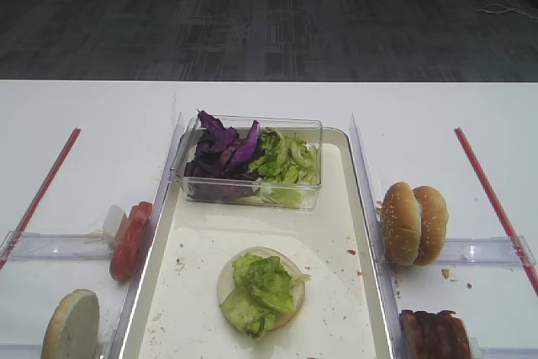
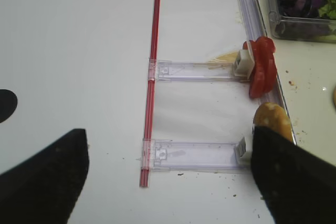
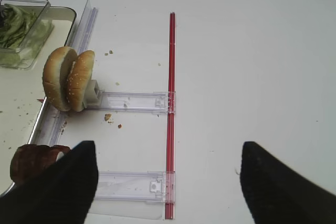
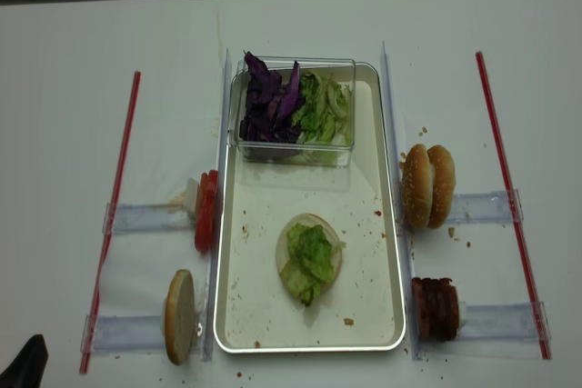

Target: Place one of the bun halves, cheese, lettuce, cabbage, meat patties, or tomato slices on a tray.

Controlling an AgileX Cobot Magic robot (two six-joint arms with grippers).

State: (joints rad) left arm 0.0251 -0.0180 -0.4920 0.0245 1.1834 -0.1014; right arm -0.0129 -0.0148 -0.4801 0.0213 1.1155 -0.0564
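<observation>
Cream tray (image 4: 373,315) holds one bun half (image 4: 284,244), cut face up, topped with lettuce (image 4: 310,259). At its 12 o'clock a clear box (image 4: 296,154) holds cabbage (image 4: 268,102) and more green leaves. Right gripper (image 3: 168,179) hangs spread wide, holding nothing; left gripper (image 2: 168,174) likewise, fingers well apart.
</observation>
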